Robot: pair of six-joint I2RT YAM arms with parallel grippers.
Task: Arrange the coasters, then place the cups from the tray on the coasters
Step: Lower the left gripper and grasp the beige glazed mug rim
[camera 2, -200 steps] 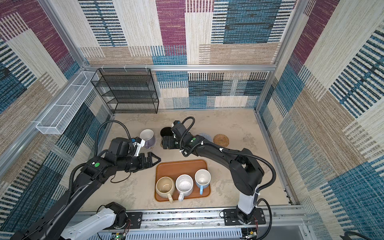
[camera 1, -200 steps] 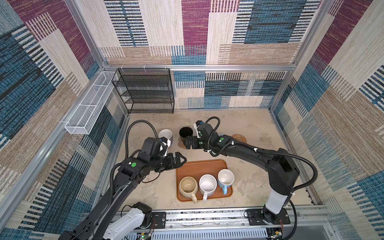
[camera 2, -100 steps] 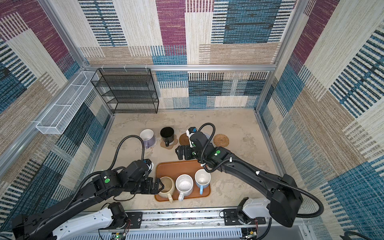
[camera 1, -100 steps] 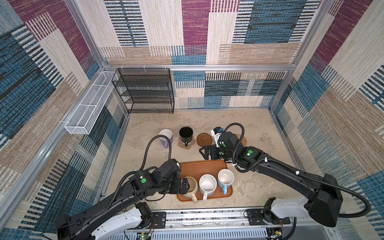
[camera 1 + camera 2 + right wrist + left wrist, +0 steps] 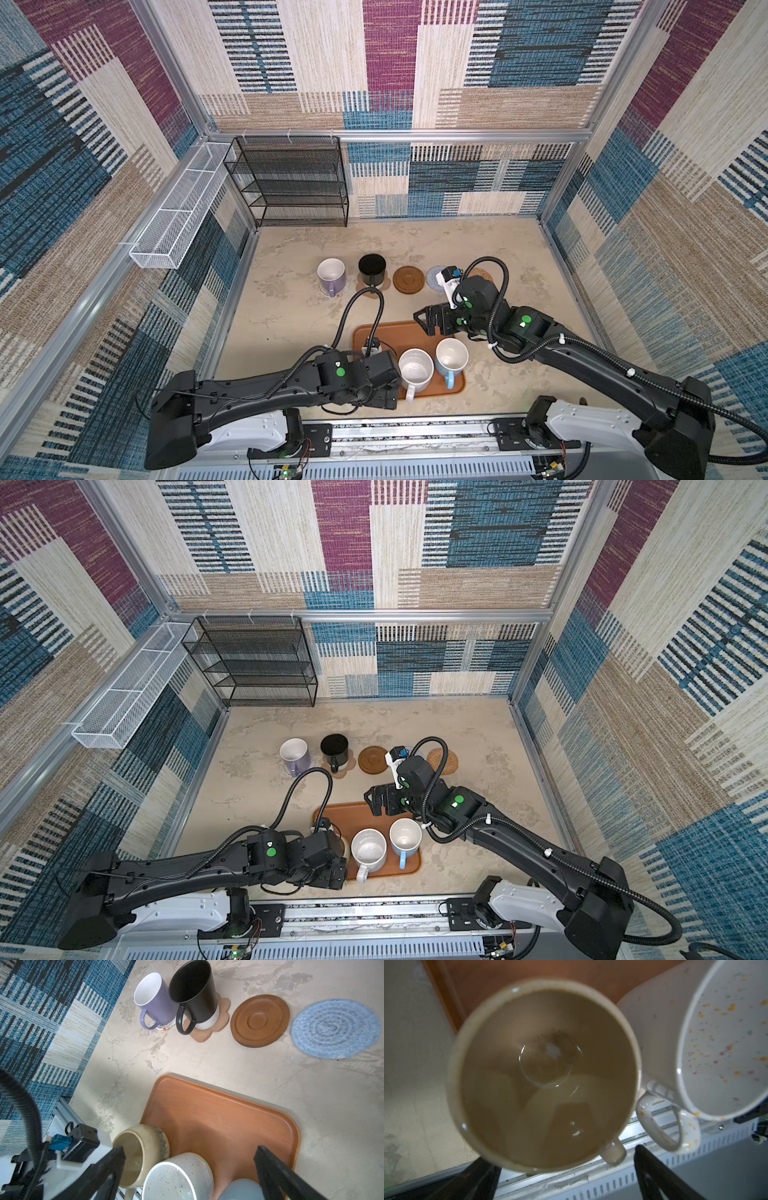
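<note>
Both are spread wide. Left end effector (image 5: 562,1157) hovers right over the beige mug (image 5: 544,1072), right end effector (image 5: 190,1148) over the tray's (image 5: 218,1109) edge.

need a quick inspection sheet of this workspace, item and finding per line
surface: beige mottled tabletop, no spill seen
job's things: lavender mug on the grey coaster, black mug on the cork coaster; wooden disc, light blue coaster and rattan coaster bare; beige mug, speckled mug and light blue mug on the tray
clutter: nothing seen
grippers: left gripper open over the beige mug; right gripper open above the tray, empty
cables: black cable loop on each wrist, no snag seen
surroundings: black mesh shelf and white wire basket at the back left; patterned fabric walls
</note>
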